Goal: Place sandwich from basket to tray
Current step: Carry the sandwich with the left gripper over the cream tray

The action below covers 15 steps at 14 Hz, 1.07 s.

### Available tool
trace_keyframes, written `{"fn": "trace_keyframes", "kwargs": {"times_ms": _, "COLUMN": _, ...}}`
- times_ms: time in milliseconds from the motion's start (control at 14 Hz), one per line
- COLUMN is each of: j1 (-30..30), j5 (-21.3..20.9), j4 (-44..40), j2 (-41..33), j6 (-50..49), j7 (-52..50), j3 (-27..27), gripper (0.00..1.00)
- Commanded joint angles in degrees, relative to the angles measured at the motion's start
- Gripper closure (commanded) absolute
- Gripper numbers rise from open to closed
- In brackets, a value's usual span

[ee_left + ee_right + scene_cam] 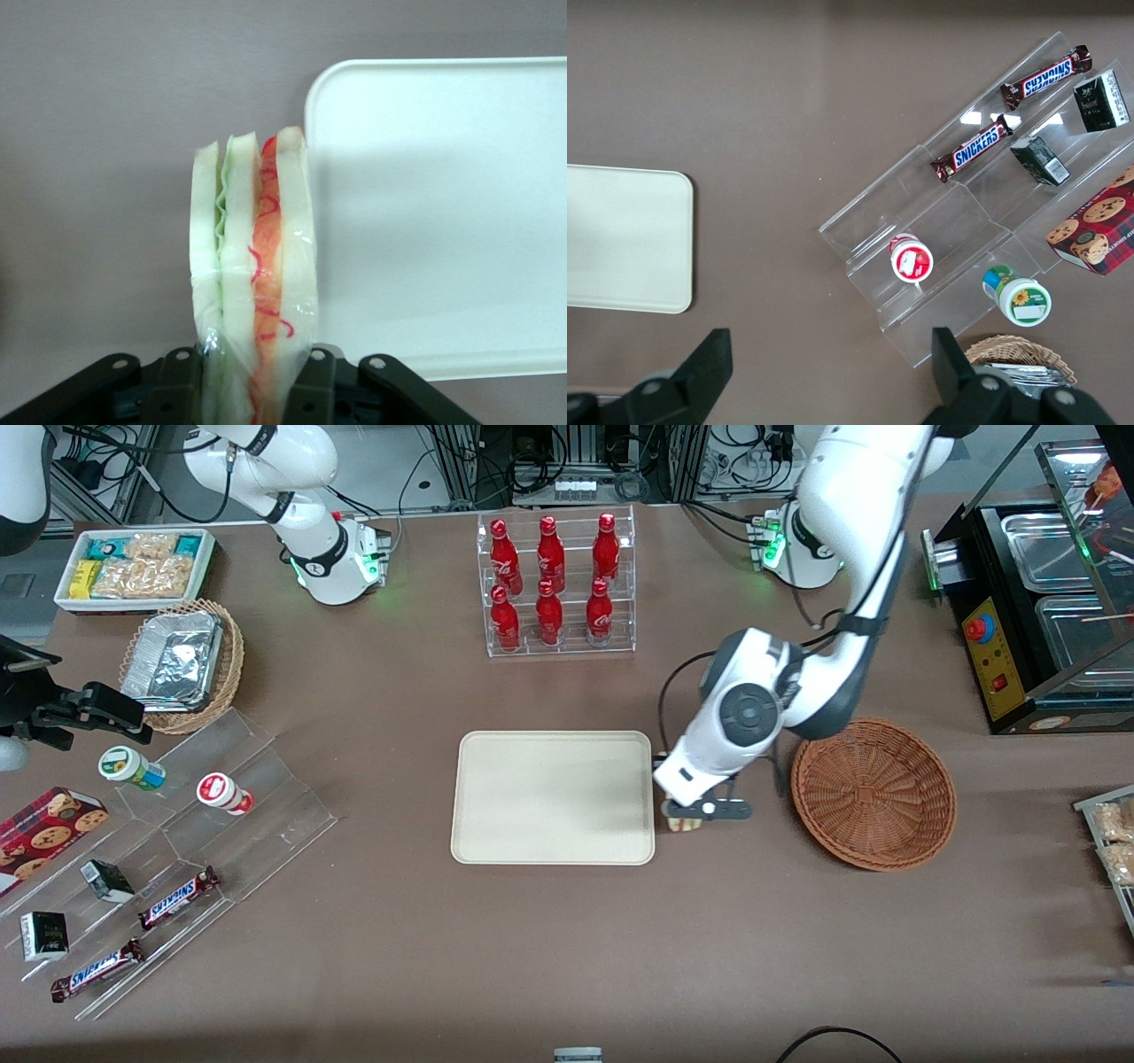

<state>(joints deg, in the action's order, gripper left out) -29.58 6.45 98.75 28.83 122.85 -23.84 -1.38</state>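
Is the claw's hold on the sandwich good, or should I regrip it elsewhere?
Keep it, I'd say. The claw pinches the sandwich across its flat bread faces at one end, layers upright between the fingers. Those broad faces suit two fingers best. It hangs between the basket and the tray.

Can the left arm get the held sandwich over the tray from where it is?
Probably yes: the end effector, shut on the sandwich, hangs beside the tray, with nothing between them.
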Motion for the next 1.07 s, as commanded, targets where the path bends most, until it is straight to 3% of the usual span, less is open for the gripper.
{"fn": "trace_keyframes", "kwargs": {"times_ms": 0, "j1": -3.6, "j5": 0.8, "j4": -5.6, "j2": 5.2, "j6": -0.4, "j7": -0.2, "j3": 0.9, "gripper": 0.7}}
{"fn": "trace_keyframes", "kwargs": {"times_ms": 357, "j1": -7.2, "j5": 1.2, "j4": -8.7, "j2": 10.4, "j6": 4.7, "j7": -4.4, "j3": 0.9, "gripper": 0.7}}
{"fn": "trace_keyframes", "kwargs": {"times_ms": 643, "j1": -9.5, "j5": 0.8, "j4": -17.2, "j2": 17.2, "j6": 3.3, "j7": -6.0, "j3": 0.9, "gripper": 0.69}}
{"fn": "trace_keyframes", "kwargs": {"times_ms": 857, "j1": -9.8, "j5": 0.6, "j4": -17.1, "j2": 17.3, "j6": 3.2, "j7": -5.7, "j3": 1.0, "gripper": 0.63}}
{"fn": "trace_keyframes", "kwargs": {"times_ms": 1000, "j1": -9.8, "j5": 0.5, "j4": -17.1, "j2": 17.2, "j6": 2.1, "j7": -5.5, "j3": 0.9, "gripper": 0.51}}
